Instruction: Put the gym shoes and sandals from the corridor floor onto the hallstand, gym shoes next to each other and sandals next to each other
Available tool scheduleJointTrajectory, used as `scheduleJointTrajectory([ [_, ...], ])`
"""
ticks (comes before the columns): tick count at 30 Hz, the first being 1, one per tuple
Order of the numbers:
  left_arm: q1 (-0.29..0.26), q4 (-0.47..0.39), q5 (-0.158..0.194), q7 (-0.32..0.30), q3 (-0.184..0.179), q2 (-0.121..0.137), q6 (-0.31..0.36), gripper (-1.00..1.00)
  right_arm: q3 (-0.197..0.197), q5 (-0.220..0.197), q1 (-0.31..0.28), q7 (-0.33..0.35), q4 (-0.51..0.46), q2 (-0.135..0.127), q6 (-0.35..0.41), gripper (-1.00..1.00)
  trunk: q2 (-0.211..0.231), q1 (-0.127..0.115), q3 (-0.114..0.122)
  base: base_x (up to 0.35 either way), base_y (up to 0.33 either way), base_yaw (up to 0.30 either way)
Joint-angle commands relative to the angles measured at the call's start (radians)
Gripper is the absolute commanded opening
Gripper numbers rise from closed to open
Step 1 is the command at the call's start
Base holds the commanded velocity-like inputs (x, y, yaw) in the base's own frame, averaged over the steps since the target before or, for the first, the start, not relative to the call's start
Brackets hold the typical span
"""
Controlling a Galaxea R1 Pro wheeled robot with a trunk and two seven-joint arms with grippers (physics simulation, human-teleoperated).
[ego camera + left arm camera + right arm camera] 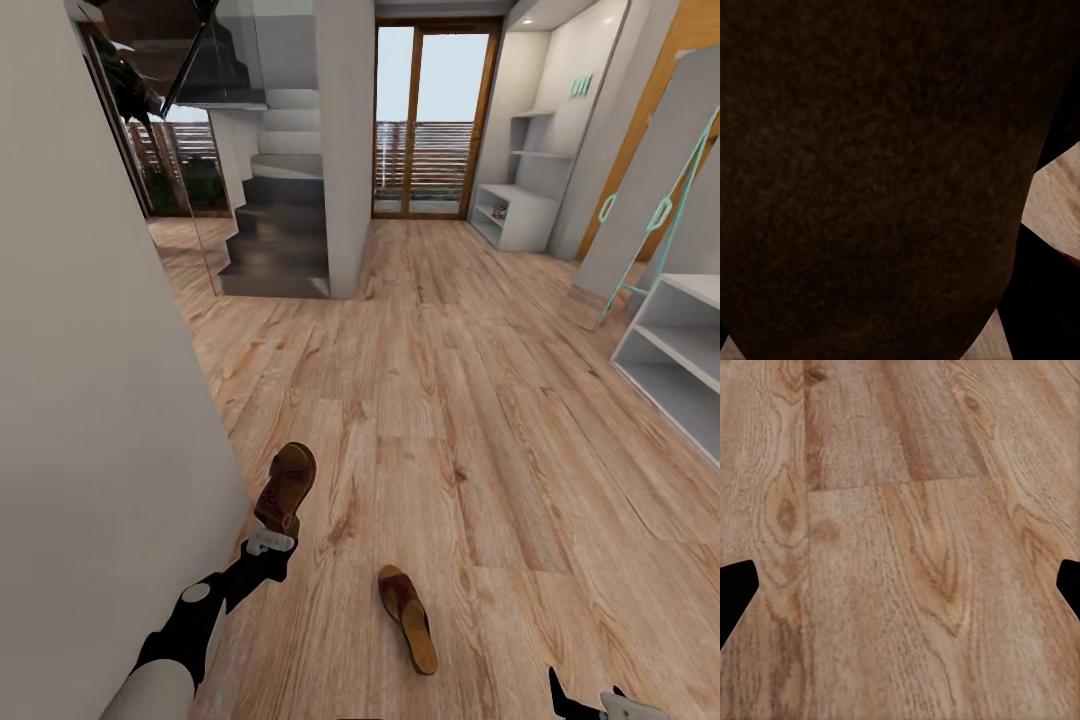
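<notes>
Sandals first: we see 1 brown sandal (285,488) raised at the tip of our left gripper (270,543), its dark sole (870,180) pressed close to the left wrist camera; the jaws look clenched on it. The other sandal (407,617) lies flat on the corridor floor (450,400), near the first. Our right gripper (900,585) has its jaws released, both black tips wide apart over bare planks. No writing is legible. A grey wall (90,400) crowds the left side; the pale hallstand (675,350) sits well apart at right, a staircase (275,230) and glass door (435,120) beyond.
</notes>
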Motion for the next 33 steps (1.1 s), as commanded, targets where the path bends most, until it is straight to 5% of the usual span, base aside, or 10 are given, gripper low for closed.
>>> scheduleJointTrajectory([
  [1, -0.001, -0.001, -0.010, -0.006, 0.009, -0.001, -0.006, -1.00, -0.008, 0.009, -0.001, 0.006, 0.001, 0.001, -0.004, 1.00, 0.000, 0.000, -0.001, 0.003, 0.001, 0.000],
  [27, -0.013, 0.000, -0.009, -0.008, -0.003, -0.008, -0.004, -1.00, -0.005, 0.008, -0.001, 0.006, -0.001, 0.001, -0.001, 1.00, 0.000, 0.000, -0.001, 0.000, 0.000, 0.000],
  [31, -0.048, 0.000, -0.009, -0.008, -0.024, -0.027, 0.001, -1.00, 0.055, 0.008, -0.002, 0.005, -0.010, 0.004, 0.018, 1.00, 0.000, 0.000, -0.001, 0.000, 0.000, 0.000],
  [33, -0.081, 0.002, -0.008, -0.009, -0.039, -0.033, 0.021, -1.00, 0.129, 0.009, -0.010, 0.002, -0.016, 0.011, 0.058, 1.00, 0.000, 0.000, -0.001, 0.000, 0.000, 0.000],
])
